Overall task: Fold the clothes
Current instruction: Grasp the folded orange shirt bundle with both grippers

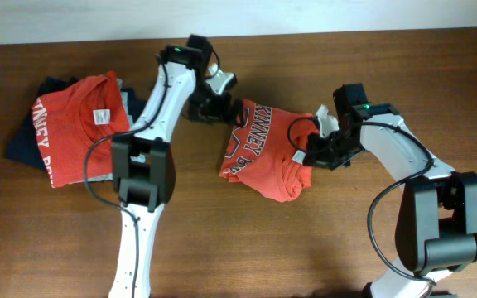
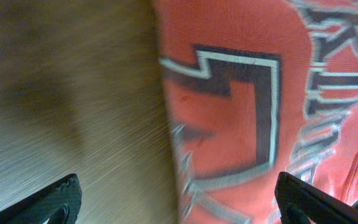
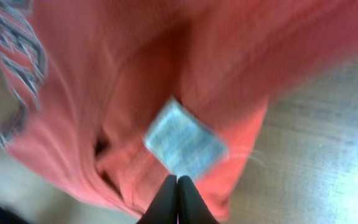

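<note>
Folding stage: orange T-shirt (image 1: pixel 263 153) lies bunched on the table (image 1: pixel 247 248), centre. Left gripper (image 1: pixel 215 106), fingers wide apart, hovers at its lettered edge; right gripper (image 1: pixel 311 149), fingers together, sits by the neck tag (image 3: pixel 185 146), probably steadying cloth.

My right pincer (image 3: pixel 178 182) nips the right edge of the bunched T-shirt (image 1: pixel 263 153), orange-red, mid-table, navy-and-white lettering up; its white tag (image 3: pixel 184 138) sits just by my fingertips. The flat T-shirt (image 1: pixel 73 124), same colour, lies at the left, tag up, over the navy garment (image 1: pixel 23 142) and the grey garment (image 1: pixel 126 98).
</note>
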`<state>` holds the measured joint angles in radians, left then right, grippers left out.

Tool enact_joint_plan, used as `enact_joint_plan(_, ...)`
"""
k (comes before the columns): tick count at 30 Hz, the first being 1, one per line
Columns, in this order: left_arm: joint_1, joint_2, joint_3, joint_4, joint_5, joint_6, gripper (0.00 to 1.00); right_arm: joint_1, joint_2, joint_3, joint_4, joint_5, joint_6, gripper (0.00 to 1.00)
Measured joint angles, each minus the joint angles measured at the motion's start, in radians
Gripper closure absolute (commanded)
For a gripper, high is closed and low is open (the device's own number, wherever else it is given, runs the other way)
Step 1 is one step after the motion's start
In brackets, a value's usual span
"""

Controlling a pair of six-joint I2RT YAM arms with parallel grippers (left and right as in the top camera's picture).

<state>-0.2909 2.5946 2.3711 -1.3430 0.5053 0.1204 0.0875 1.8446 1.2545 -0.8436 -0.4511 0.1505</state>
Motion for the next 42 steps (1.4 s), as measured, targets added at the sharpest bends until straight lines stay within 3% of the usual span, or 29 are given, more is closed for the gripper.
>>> enact_joint_plan(6,-0.010,0.043,0.004,0.000,0.190,0.011,0.01,0.000,0.000,0.000,0.163,-0.003,0.027,0.96)
enact_joint_plan(17,-0.040,0.065,0.004,-0.023,0.309,0.014,0.02,0.006,0.070,0.000,0.173,-0.003,0.084,0.96)
enact_joint_plan(19,-0.058,0.065,0.004,-0.023,0.310,0.014,0.08,0.013,0.082,-0.001,0.173,-0.003,0.087,0.96)
enact_joint_plan(20,-0.069,0.065,0.004,-0.023,0.307,0.017,0.20,0.019,0.087,-0.001,0.173,-0.003,0.089,0.96)
enact_joint_plan(25,-0.127,0.081,0.004,-0.024,0.306,0.034,0.27,0.047,0.098,-0.001,0.174,-0.003,0.134,0.96)
enact_joint_plan(30,-0.160,0.086,0.002,-0.026,0.315,0.042,0.52,0.048,0.127,0.000,0.162,-0.007,0.208,0.96)
enact_joint_plan(31,-0.161,0.090,0.002,-0.025,0.319,0.042,0.62,0.048,0.127,0.000,0.158,-0.007,0.214,0.96)
enact_joint_plan(32,-0.161,0.092,0.002,-0.025,0.321,0.042,0.85,0.048,0.127,0.000,0.151,-0.007,0.220,0.96)
enact_joint_plan(33,-0.161,0.101,-0.001,-0.025,0.333,0.042,0.97,0.048,0.127,0.000,0.140,-0.007,0.225,0.96)
enact_joint_plan(42,-0.155,0.108,-0.001,-0.084,0.375,0.044,0.99,-0.006,0.114,0.000,0.055,-0.029,0.209,0.95)
